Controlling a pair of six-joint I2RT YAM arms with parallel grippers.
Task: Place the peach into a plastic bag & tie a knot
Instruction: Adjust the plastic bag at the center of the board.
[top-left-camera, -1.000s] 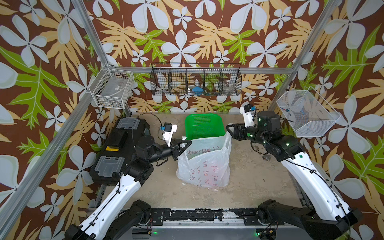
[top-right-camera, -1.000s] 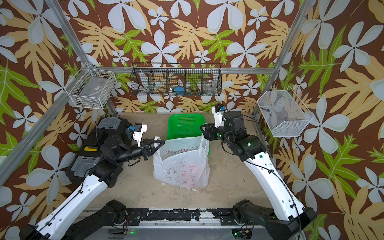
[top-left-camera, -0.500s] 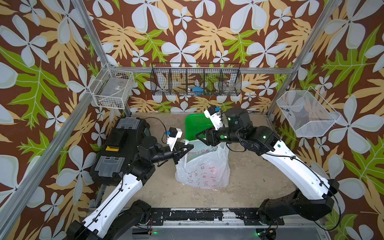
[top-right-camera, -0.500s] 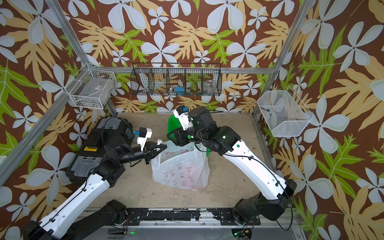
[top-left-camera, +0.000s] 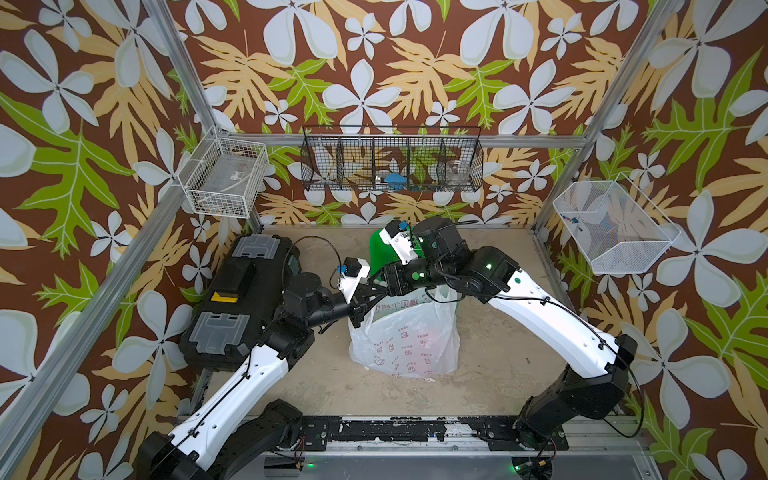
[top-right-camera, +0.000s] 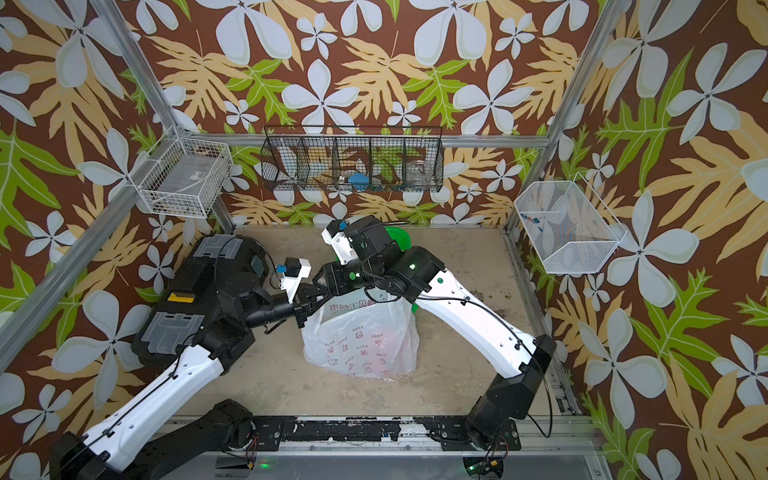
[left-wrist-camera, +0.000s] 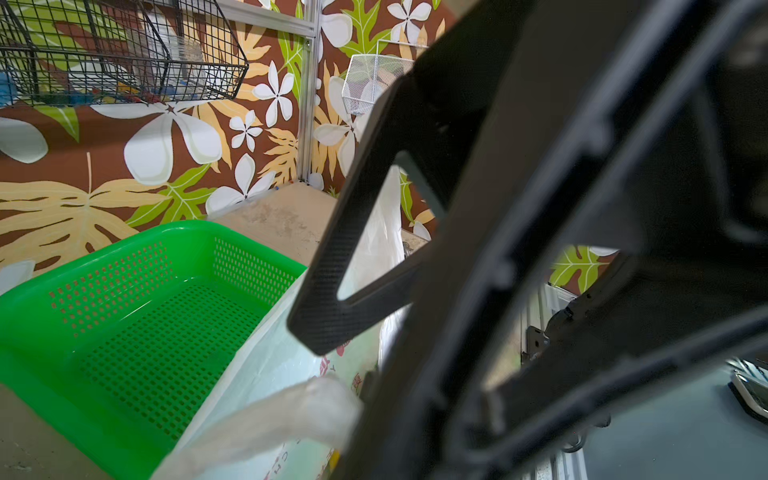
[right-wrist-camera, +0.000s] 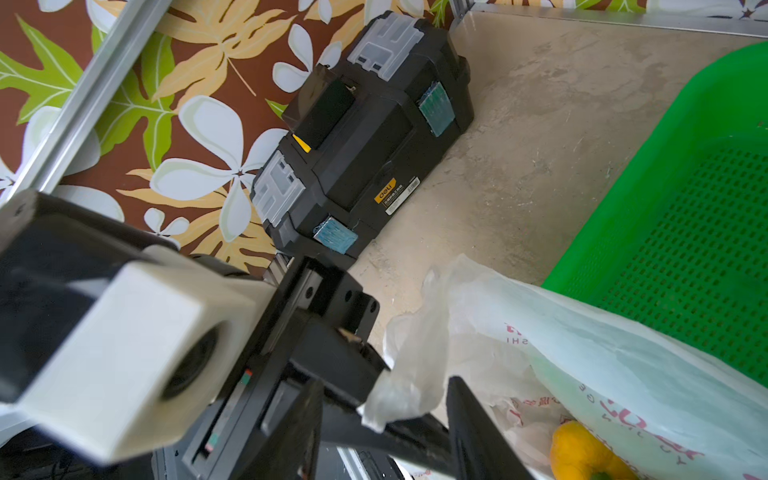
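Sandy tabletop (top-left-camera: 498, 374) carried the plastic bag (top-left-camera: 405, 345); left gripper (top-left-camera: 360, 307) pinched its handle (right-wrist-camera: 399, 395), right gripper (right-wrist-camera: 386, 415) stood parted around that strip.

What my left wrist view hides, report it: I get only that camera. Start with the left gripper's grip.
Observer: The left gripper is shut on a bunched handle strip of the plastic bag; the right wrist view shows the pinch.
Operator: Now the other arm.
Observer: The right gripper is open, its fingers either side of that pinched strip, not clamping it.
Operator: Give me the bag's contents.
Observer: A yellow-orange fruit lies inside the bag.
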